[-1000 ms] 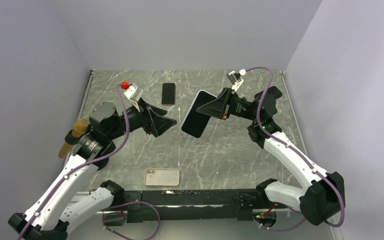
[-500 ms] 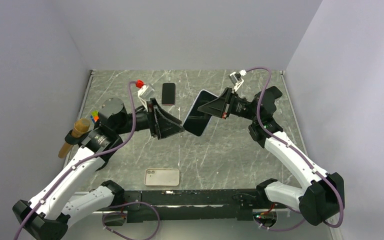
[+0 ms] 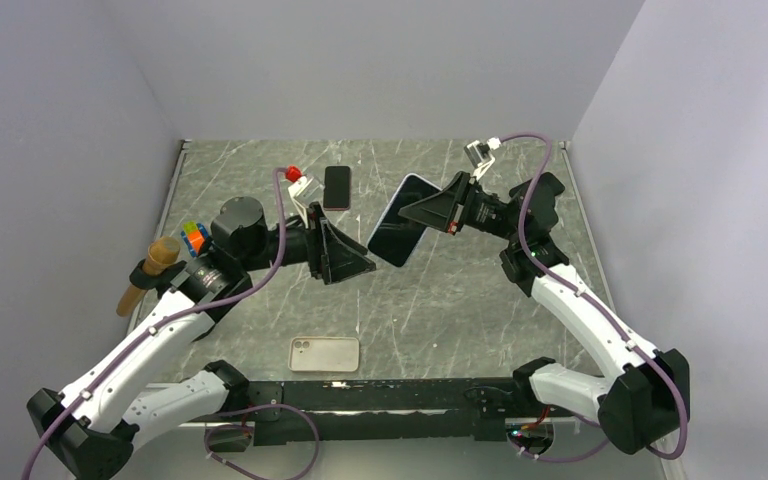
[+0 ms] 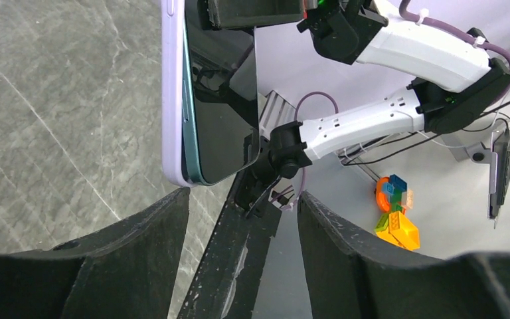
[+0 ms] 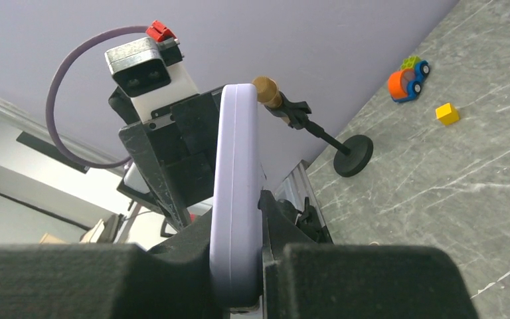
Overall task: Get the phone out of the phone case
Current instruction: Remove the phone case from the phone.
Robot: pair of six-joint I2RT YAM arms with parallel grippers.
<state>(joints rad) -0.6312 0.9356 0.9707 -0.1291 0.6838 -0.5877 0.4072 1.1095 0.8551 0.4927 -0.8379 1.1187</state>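
A dark-screened phone [image 3: 397,230] in a lavender case [image 3: 407,184] hangs tilted in the air above the middle of the table. My right gripper [image 3: 412,212] is shut on its upper part; in the right wrist view the case's edge [image 5: 236,199] is clamped between the fingers of that gripper [image 5: 239,266]. My left gripper [image 3: 363,264] is open and empty, just left of the phone's lower end. In the left wrist view its gripper [image 4: 242,203] sits just below the phone's bottom corner, with the screen [image 4: 222,100] and the case rim [image 4: 172,100] showing and not touching its fingers.
A black phone [image 3: 337,187] lies flat at the back of the table. A pale empty case [image 3: 324,353] lies near the front edge. A small coloured toy [image 3: 194,236] and a wooden-handled tool [image 3: 150,268] sit at the left edge, behind the left arm.
My left arm has swung right and forward, bringing its open gripper up to the phone's lower end. My right gripper has kept hold of the cased phone and held it nearly still.
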